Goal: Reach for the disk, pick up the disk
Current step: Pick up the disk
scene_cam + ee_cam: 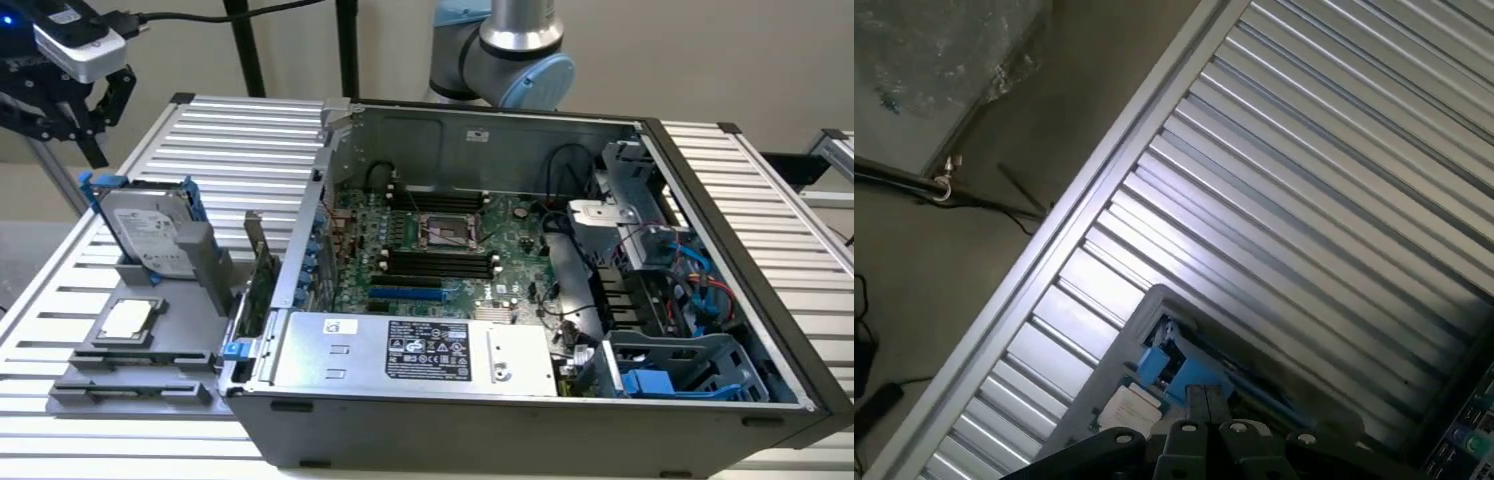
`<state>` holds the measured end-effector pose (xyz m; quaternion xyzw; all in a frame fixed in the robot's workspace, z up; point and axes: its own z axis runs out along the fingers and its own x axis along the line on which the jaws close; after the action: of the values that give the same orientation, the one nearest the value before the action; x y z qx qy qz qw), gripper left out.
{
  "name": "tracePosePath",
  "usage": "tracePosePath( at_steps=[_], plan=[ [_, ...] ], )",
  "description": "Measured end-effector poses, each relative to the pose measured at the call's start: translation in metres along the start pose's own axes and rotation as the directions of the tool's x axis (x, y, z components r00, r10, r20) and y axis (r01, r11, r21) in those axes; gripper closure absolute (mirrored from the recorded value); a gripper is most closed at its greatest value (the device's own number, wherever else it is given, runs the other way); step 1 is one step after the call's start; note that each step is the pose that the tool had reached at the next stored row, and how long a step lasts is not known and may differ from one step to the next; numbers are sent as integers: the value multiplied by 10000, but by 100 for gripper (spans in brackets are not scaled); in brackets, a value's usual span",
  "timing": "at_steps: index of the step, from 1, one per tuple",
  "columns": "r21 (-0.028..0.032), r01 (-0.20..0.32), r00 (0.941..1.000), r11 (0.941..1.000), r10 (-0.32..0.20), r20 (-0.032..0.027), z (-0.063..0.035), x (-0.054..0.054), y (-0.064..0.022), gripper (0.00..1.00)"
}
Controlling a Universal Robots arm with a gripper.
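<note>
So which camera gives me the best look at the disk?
The exterior view: it shows the disk upright in its holder, white label and blue rails both visible. The wrist view catches mainly blue rail parts, partly behind the gripper.

Slatted metal tabletop point(240, 135) (light glare on slats, wrist view), plain grey-beige wall point(681, 60) in bkgd.

Arm point(54, 50) cut off (perhaps much of it)
</note>
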<state>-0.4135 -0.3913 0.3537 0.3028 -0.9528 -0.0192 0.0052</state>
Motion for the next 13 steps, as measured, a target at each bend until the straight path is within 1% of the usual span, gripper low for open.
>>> tracePosePath(
  at_steps=[3, 5, 7, 10, 13],
  plan=[
    [-11, 555, 9985, 9985, -555, -15, 0, 0, 0, 89],
    [-18, 919, 9958, 9958, -919, -24, 0, 0, 0, 89],
    [-25, 1271, 9919, 9919, -1272, -34, 0, 0, 0, 89],
    [-37, 1815, 9834, 9834, -1815, -49, 0, 0, 0, 89],
    [-50, 2352, 9719, 9719, -2352, -61, 0, 0, 0, 89]
  ],
)
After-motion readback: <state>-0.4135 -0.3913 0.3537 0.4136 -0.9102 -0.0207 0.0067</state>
